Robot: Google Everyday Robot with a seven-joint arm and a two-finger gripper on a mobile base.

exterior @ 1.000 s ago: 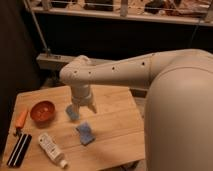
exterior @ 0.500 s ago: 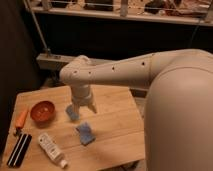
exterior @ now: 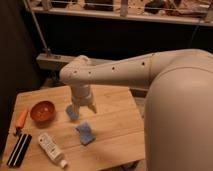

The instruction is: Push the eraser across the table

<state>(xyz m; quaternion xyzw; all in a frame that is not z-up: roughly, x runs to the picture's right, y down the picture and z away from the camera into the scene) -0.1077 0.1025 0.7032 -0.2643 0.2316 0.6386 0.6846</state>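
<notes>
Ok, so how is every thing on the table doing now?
tool: open, empty, over the middle of the table.
eraser: lying flat, front-left corner, untouched.
white tube: lying down beside the eraser.
red bowl: upright.
blue sponge: by the tool.
other blue sponge: flat, nearer the front.

The table (exterior: 117, 125) is light yellow-brown wood with plank lines. At its near left corner, the eraser (exterior: 19, 149) is black with a pale stripe down it. Beside it, the tube (exterior: 51, 148) is white with dark print. The bowl (exterior: 42, 111) is orange-red. The near sponge piece (exterior: 85, 133) is blue. The gripper (exterior: 84, 109), over the table's middle, is creamy white, and its arm (exterior: 120, 70) has small dark dots.
</notes>
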